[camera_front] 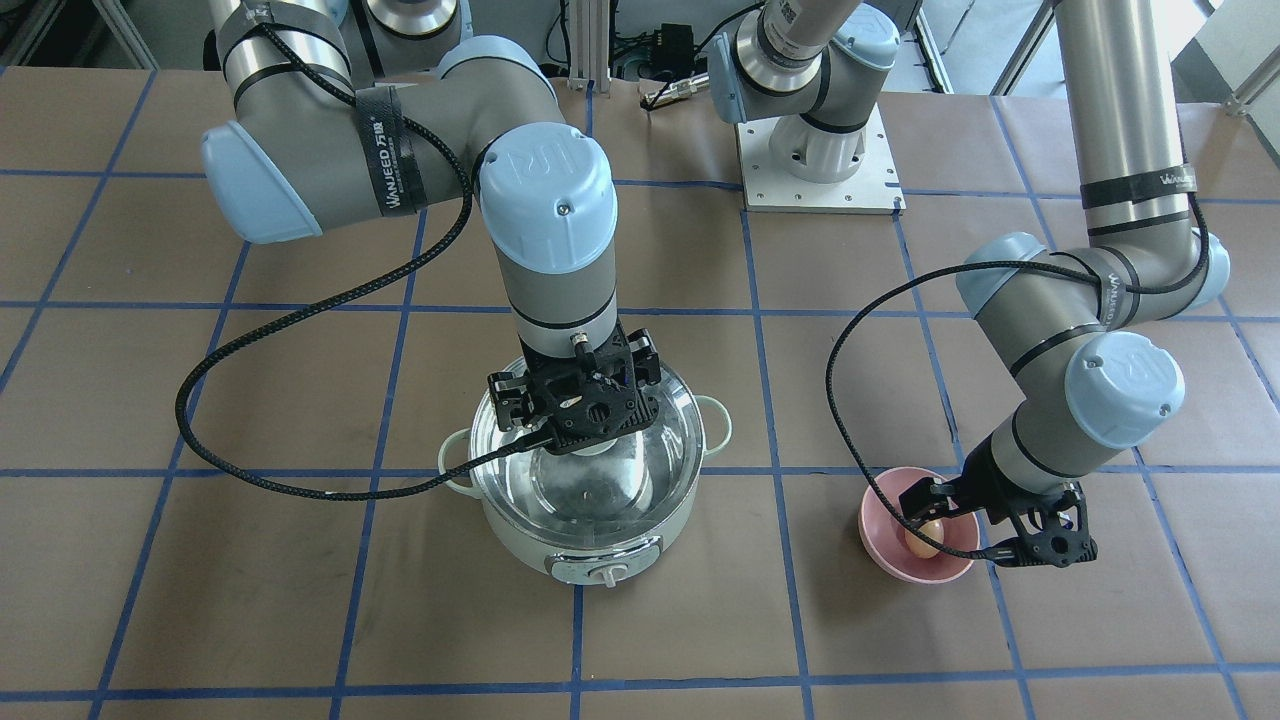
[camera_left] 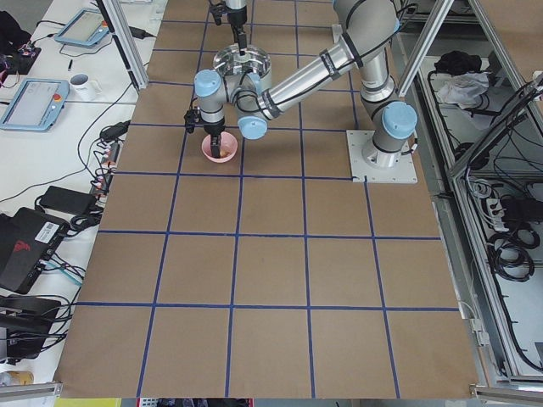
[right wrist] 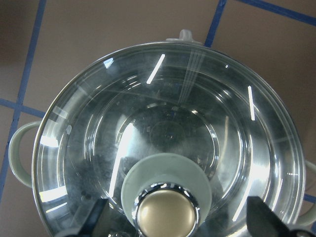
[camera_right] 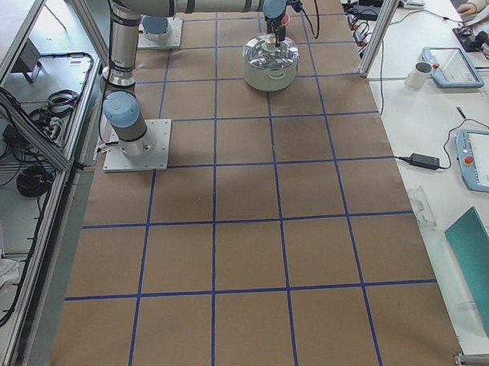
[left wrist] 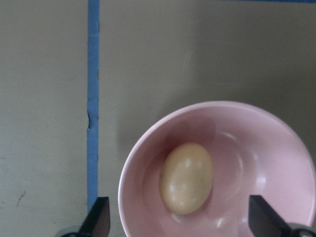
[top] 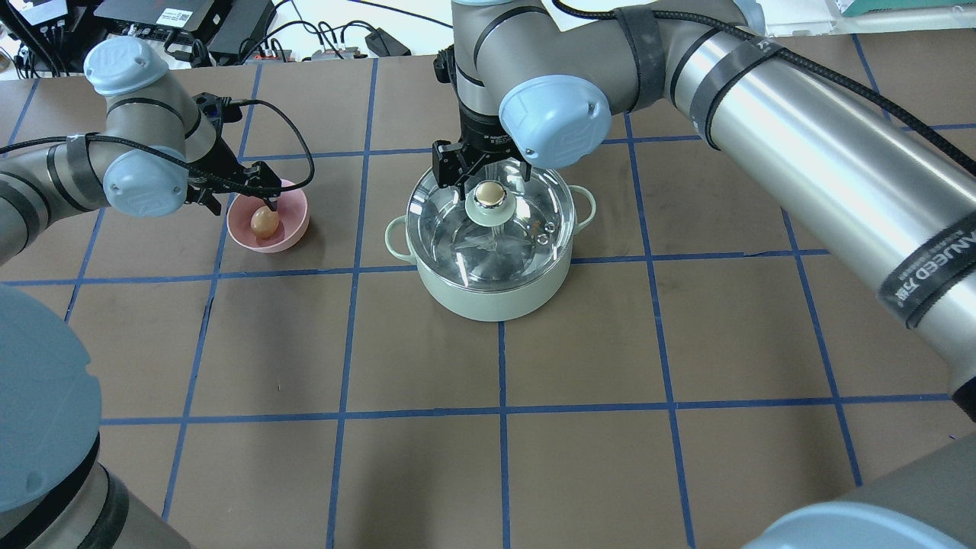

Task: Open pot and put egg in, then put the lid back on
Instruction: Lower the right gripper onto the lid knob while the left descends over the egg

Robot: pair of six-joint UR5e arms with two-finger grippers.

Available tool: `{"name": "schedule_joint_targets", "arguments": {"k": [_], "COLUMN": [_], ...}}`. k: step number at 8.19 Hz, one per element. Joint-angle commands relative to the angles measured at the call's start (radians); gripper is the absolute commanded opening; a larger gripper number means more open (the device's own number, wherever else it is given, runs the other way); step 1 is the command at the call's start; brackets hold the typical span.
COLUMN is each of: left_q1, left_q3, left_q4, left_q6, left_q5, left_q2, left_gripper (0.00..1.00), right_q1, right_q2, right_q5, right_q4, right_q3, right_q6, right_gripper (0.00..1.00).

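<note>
The mint-green pot (top: 488,293) stands mid-table with the glass lid (top: 503,240) seated on it. My right gripper (top: 488,174) hangs open just above the lid's beige knob (top: 489,196). In the right wrist view its fingertips (right wrist: 259,217) stand wide on either side of the knob (right wrist: 165,215), not touching it. The light-brown egg (top: 264,221) lies in a pink bowl (top: 293,229) to the pot's left. My left gripper (top: 263,200) is open over the bowl. In the left wrist view its fingertips (left wrist: 98,217) flank the egg (left wrist: 186,177) without touching.
The table is brown paper with a blue tape grid (top: 347,335). The right arm's base plate (camera_front: 820,165) is at the table's back. The pot's control knob (camera_front: 605,575) faces away from the robot. Cables and electronics (top: 191,19) lie beyond the far edge.
</note>
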Motion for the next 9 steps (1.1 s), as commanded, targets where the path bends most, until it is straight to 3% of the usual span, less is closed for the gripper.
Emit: {"name": "schedule_joint_targets", "arguments": {"k": [1, 3, 4, 7, 8, 9], "left_q1": [-0.012, -0.016, -0.016, -0.016, -0.016, -0.016], "left_q3": [-0.014, -0.006, -0.005, -0.002, -0.002, -0.002], "left_q4": [-0.001, -0.002, 0.001, 0.005, 0.005, 0.005], "left_q6": [0.036, 0.081, 0.132, 0.097, 0.092, 0.074], "left_q5": [-0.029, -0.034, -0.029, -0.025, -0.026, -0.029], "left_q2": [0.010, 0.001, -0.008, -0.028, -0.030, -0.030], "left_gripper": [1.00, 1.00, 1.00, 1.00, 1.00, 1.00], "right_q1": [0.012, 0.021, 0.027, 0.027, 0.027, 0.027], "right_q2": [0.024, 0.027, 0.024, 0.015, 0.015, 0.006], "right_q5": [0.001, 0.000, -0.005, -0.019, -0.017, -0.011], "right_q4": [-0.023, -0.022, -0.012, -0.008, -0.008, -0.008], "right_q3": [0.003, 0.005, 0.006, 0.034, 0.036, 0.034], "right_q6": [0.002, -0.003, -0.015, -0.020, -0.021, -0.021], "right_gripper": [0.96, 0.96, 0.86, 0.86, 0.74, 0.55]}}
